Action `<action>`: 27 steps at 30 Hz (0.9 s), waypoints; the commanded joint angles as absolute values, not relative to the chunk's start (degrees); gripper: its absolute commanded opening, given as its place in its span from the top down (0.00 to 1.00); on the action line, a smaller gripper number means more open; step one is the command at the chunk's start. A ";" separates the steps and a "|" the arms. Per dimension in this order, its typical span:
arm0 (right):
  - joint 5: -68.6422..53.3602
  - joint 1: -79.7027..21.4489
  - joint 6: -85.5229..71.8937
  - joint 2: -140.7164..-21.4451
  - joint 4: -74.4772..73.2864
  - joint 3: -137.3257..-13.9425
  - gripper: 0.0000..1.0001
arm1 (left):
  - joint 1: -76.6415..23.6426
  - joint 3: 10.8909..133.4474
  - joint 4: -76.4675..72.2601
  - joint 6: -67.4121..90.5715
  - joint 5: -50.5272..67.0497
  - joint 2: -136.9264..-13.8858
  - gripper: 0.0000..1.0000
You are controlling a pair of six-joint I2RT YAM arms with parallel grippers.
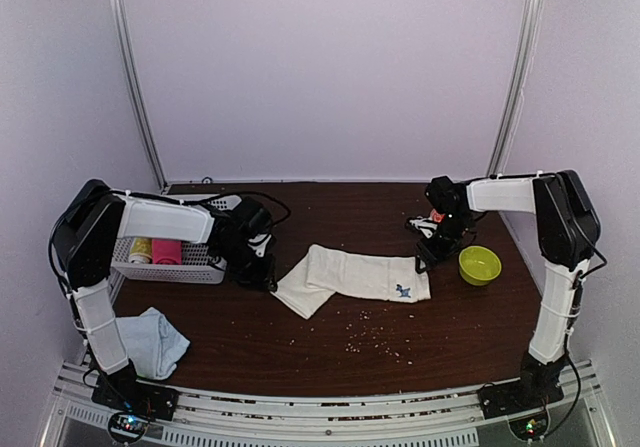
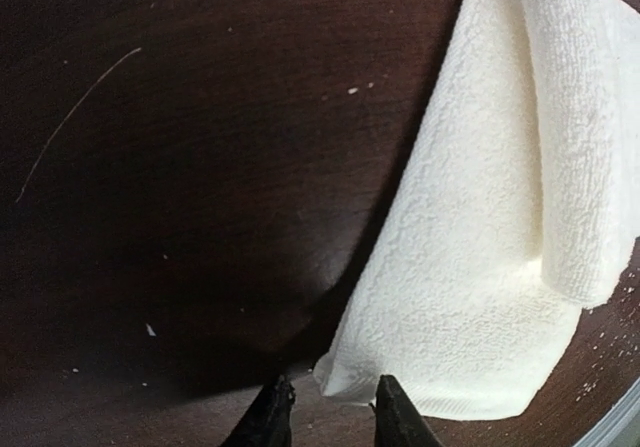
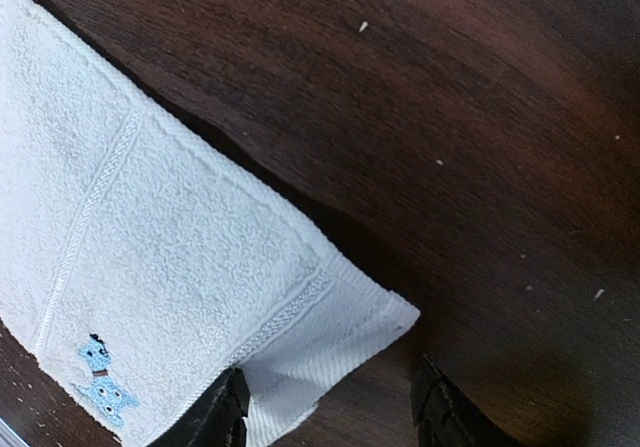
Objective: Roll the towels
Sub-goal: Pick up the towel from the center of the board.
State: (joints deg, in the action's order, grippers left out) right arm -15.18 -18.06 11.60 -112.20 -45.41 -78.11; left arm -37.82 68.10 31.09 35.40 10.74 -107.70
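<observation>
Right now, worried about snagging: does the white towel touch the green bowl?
Apart: the top view shows bare table between towel and bowl.

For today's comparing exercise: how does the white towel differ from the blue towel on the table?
The white towel lies stretched out centrally, one end folded over; the blue towel sits crumpled at the table's near left edge. White carries a small blue embroidered figure; blue shows none. Neither is rolled yet.
</observation>
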 commanded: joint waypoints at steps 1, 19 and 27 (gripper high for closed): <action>-19.48 -17.50 11.84 -113.30 -42.58 -76.82 0.44 | -38.04 70.17 27.99 34.73 10.50 -108.19 0.73; -26.09 -16.57 11.49 -111.85 -36.75 -81.07 1.00 | -37.93 76.99 34.19 31.61 3.55 -107.12 1.00; -26.76 -16.61 11.91 -104.23 -35.94 -82.85 1.00 | -37.99 75.22 36.30 31.65 6.91 -109.18 0.76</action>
State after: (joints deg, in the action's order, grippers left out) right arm -25.69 -16.95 11.60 -110.06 -37.67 -80.75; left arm -37.82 75.75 35.11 32.05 6.31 -108.01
